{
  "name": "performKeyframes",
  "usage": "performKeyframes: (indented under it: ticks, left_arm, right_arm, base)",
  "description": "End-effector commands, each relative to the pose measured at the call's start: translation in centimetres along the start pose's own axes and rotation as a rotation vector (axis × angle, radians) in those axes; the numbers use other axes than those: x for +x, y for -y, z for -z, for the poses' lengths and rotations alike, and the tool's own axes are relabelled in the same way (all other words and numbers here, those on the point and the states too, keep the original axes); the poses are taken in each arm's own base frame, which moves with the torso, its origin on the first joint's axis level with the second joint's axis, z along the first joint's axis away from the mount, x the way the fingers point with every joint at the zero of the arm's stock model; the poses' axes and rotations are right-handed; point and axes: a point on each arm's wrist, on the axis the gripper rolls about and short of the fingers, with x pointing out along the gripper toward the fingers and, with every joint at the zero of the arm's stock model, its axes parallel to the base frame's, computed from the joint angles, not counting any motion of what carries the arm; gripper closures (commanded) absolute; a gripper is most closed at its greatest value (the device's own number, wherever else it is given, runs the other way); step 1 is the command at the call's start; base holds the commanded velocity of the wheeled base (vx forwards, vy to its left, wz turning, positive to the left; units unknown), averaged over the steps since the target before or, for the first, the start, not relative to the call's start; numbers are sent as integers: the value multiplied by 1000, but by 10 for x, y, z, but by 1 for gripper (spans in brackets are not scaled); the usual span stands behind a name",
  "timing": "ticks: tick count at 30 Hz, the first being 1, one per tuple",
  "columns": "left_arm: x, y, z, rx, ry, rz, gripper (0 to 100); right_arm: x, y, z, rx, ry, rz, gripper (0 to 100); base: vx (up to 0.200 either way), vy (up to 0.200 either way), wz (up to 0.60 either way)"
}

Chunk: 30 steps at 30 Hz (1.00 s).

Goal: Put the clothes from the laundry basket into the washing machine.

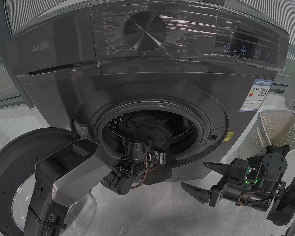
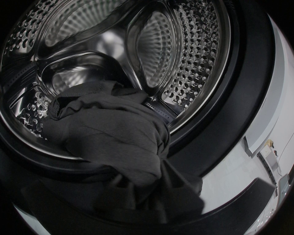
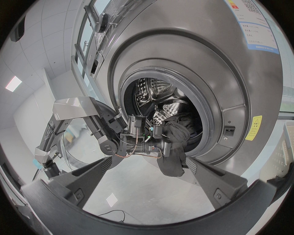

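**DARK GARMENT HALF IN, HALF OUT OF THE DRUM**

We see the washing machine (image 1: 172, 89) w/ its round door (image 1: 12, 169) swung wide open to the robot's left. A dark garment (image 2: 116, 131) lies across the lip of the opening. Its bulk sits bunched just inside the steel drum (image 2: 186, 46), on the lower front edge. A loose tail drapes over the black door seal (image 2: 245, 101) & hangs outside, below the opening. Behind the bundle, the rest of the drum that we can see is bare perforated metal.

The left gripper (image 1: 151, 141) is at the mouth of the opening, its tip buried in the bunched cloth. It is closing on the garment. The right gripper (image 1: 204, 179) hangs low in front of the machine, to the right of the opening & above the floor (image 1: 152, 214). Its jaws are spread wide, w/ nothing btwn them.

To the machine's right stands the white laundry basket (image 1: 279, 126), w/ perforated walls, close beside the cabinet. A dark heap of cloth (image 1: 282, 148) shows in it, partly hid by the right arm.
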Motion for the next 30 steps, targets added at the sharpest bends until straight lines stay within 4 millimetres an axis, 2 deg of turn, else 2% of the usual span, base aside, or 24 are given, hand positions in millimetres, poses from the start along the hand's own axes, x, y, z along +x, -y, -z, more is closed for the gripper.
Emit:
performKeyframes:
  ticks: [1,8,14,16,21,22,26,30]
  left_arm:
    - [6,-2,-10,-19,47,-1,100]
    - [17,-21,-65,-70,250,-78,100]
    - [30,-38,-99,-82,401,-144,100]
    - [34,-44,-104,-88,439,-170,100]
    - [37,-44,-95,-90,409,-177,100]
    - [36,-44,-92,-89,395,-176,0]
    - [31,-33,-86,-111,352,-155,0]
    - [14,-20,-77,-110,259,-117,0]
  right_arm:
    - [1,0,0,0,0,-2,0]
    - [1,-1,0,0,3,-2,0]
    - [1,-1,0,0,2,-3,0]
    - [1,-1,0,0,0,-2,0]
    - [1,0,0,0,1,1,0]
    - [2,0,0,0,-1,1,0]
    - [1,0,1,0,-2,2,0]
    - [1,0,1,0,-3,-1,0]
  base:
    - [0,0,0]
    - [0,0,0]
    - [0,0,0]
    - [0,0,0]
    - [0,0,0]
    - [0,0,0]
    - [0,0,0]
    - [0,0,0]
